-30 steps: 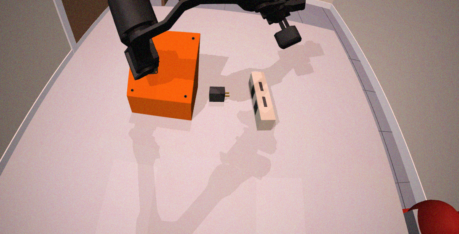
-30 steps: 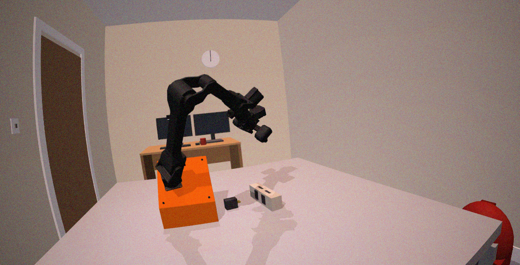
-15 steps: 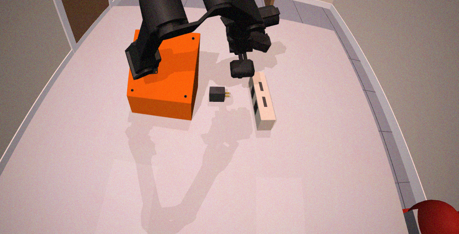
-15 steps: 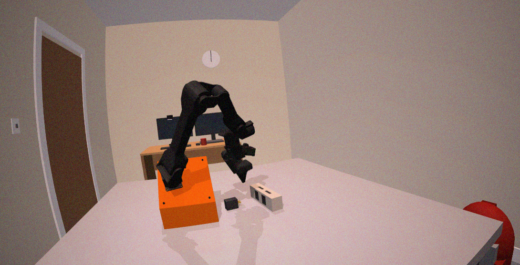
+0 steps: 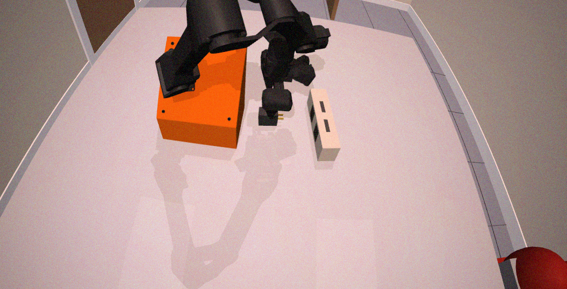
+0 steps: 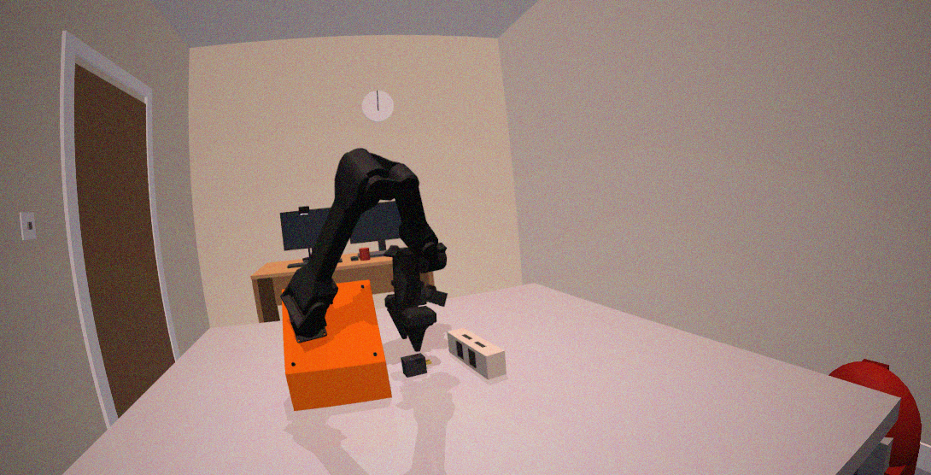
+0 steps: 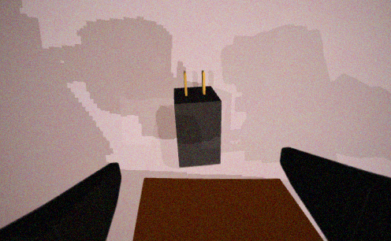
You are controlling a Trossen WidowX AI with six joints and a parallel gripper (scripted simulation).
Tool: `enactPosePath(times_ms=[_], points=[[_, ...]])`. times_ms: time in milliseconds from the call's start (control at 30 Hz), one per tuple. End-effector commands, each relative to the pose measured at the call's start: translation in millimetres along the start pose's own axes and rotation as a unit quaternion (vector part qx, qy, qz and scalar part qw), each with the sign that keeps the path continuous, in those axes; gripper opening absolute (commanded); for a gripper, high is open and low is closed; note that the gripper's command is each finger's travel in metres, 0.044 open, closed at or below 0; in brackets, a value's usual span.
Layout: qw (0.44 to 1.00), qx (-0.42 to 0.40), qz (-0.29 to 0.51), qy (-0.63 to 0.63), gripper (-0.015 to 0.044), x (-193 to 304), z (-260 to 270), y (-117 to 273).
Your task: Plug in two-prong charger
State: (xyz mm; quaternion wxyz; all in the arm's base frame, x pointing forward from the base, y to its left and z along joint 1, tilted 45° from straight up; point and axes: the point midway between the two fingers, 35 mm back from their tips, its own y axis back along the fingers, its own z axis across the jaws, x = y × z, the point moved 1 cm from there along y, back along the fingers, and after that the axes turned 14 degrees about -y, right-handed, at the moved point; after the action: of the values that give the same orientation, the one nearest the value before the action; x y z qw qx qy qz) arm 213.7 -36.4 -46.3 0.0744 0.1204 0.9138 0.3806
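Charger (image 5: 267,116) (image 6: 413,365) (image 7: 199,130): prongs and long axis toward power strip (image 5: 324,118) (image 6: 476,354) | gripper (image 5: 272,113) (image 6: 410,345) (image 7: 202,162): wide apart, holding nothing

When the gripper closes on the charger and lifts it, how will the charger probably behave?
The charger looks like a rigid block, so it should not bend. Its flat sides make rolling unlikely. The thin prongs might bend if knocked.

Top view: we look steeply down from above near table edge (image 5: 237,223) (image 6: 586,406), toward far wall. Exterior: we face same wall from lower, farther back; both share arm (image 5: 216,17) (image 6: 332,230), orange block (image 5: 206,104) (image 6: 335,354), power strip (image 5: 327,128) (image 6: 478,354). Wrist: we look down between fingers, closest to charger (image 5: 268,117) (image 6: 413,365) (image 7: 199,131).
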Motion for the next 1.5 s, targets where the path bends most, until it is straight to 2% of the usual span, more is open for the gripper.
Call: enactPosePath(times_ms=[0, 1433, 1467], points=[[1.000, 0.003, 0.002, 0.000, 0.0440, 0.7, -1.5, -5.7], [1.000, 0.005, 0.002, 0.001, 0.0440, -2.0, -1.8, -64.7], [1.000, 0.001, -0.001, -0.006, 0.0414, -4.6, -1.4, -61.8]])
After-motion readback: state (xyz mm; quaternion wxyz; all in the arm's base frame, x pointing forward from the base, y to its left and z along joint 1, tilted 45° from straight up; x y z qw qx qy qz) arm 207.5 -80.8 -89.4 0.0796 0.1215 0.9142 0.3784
